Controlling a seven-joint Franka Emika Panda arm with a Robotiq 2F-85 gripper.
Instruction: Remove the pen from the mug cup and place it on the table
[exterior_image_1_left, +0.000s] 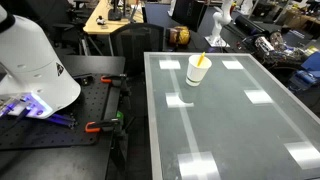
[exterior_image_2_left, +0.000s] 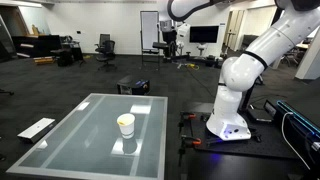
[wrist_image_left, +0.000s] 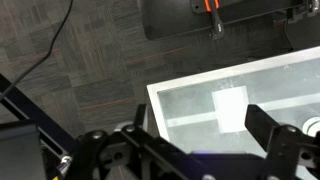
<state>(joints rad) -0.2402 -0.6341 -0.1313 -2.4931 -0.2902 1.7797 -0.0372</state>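
Observation:
The white mug cup (exterior_image_1_left: 197, 71) stands upright on the far part of the pale glass table (exterior_image_1_left: 230, 130). The yellow-orange pen (exterior_image_1_left: 203, 62) leans inside it, its tip above the rim. The cup also shows in an exterior view (exterior_image_2_left: 126, 124) near the middle of the table (exterior_image_2_left: 80, 135). My gripper (exterior_image_2_left: 166, 44) hangs high in the air, well away from the cup. In the wrist view the gripper (wrist_image_left: 205, 135) is open and empty, with a corner of the table (wrist_image_left: 190, 105) far below between the fingers.
A black perforated bench (exterior_image_1_left: 60, 120) carries the robot base (exterior_image_1_left: 30, 60) and orange-handled clamps (exterior_image_1_left: 97, 126) beside the table. A brown round object (exterior_image_1_left: 178, 36) sits beyond the table's far edge. Desks and chairs stand further back.

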